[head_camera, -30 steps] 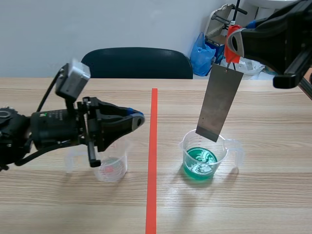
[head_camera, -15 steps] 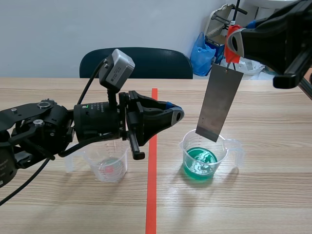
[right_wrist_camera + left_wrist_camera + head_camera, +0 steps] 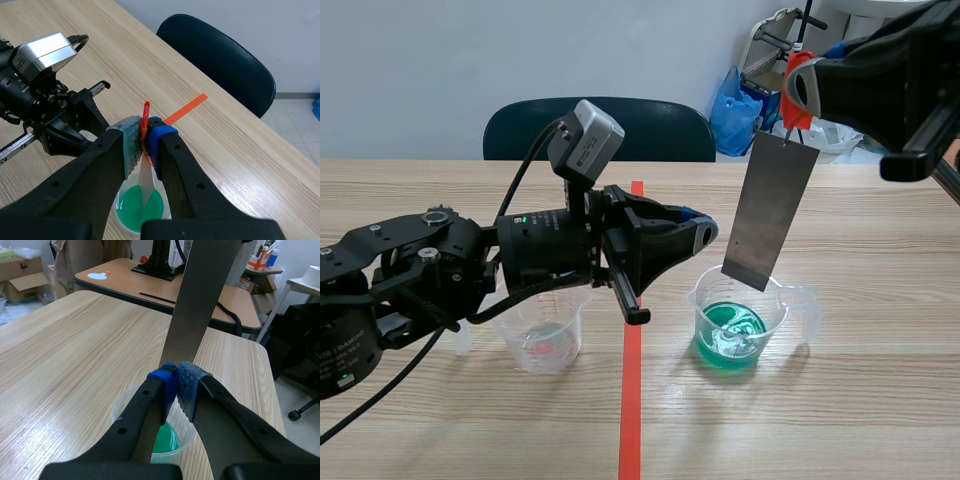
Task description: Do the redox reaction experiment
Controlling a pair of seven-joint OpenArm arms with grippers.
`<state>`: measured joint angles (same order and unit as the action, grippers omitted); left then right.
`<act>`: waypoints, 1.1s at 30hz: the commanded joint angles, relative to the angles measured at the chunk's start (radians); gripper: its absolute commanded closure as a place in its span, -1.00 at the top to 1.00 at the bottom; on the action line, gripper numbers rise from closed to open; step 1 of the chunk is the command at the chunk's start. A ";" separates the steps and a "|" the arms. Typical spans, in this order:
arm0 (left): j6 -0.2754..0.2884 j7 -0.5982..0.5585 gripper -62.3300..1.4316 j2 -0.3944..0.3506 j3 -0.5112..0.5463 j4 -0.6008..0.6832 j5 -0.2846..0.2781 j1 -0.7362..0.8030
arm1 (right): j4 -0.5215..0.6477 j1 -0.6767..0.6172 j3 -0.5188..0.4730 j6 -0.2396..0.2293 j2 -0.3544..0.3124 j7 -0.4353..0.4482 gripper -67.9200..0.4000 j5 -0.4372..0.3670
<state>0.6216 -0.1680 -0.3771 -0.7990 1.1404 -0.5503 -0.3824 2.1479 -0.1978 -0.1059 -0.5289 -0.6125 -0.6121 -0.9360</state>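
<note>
- Your right pincer (image 3: 798,92) pinches the metal strip (image 3: 770,210) by its red top; the strip hangs over the green cup (image 3: 740,332), right of centre.
- Your left pincer (image 3: 698,232) is pressed together, empty, just left of the strip.

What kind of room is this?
Probably a lab or workroom: a wooden table holds a beaker of green liquid, a metal strip hangs over it, and more desks with gear stand behind.

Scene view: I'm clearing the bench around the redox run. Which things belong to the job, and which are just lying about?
Job: metal strip, held by the right pincer; beaker of green liquid; clear beaker.
Lying about: dark chair; blue plastic bag.
</note>
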 commanded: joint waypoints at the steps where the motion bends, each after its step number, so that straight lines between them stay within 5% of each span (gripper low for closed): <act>1: -0.006 -0.014 -0.87 0.003 0.001 0.010 -0.008 -0.015 | 0.015 0.010 -0.011 0.004 -0.016 0.012 -0.97 -0.015; 20: -0.027 -0.023 -0.87 -0.035 0.002 0.010 -0.008 -0.014 | 0.015 0.010 -0.011 0.004 -0.016 0.013 -0.97 -0.015; 26: -0.028 -0.102 -0.87 -0.230 0.058 0.011 -0.055 0.030 | 0.015 0.010 -0.011 0.004 -0.016 0.013 -0.97 -0.015; 33: 0.022 -0.293 -0.87 -0.534 0.311 0.013 -0.146 0.322 | 0.015 0.010 -0.011 0.004 -0.016 0.013 -0.97 -0.015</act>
<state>0.6315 -0.4419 -0.9031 -0.5034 1.1404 -0.6865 -0.1055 2.1479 -0.1978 -0.1059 -0.5289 -0.6125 -0.6121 -0.9363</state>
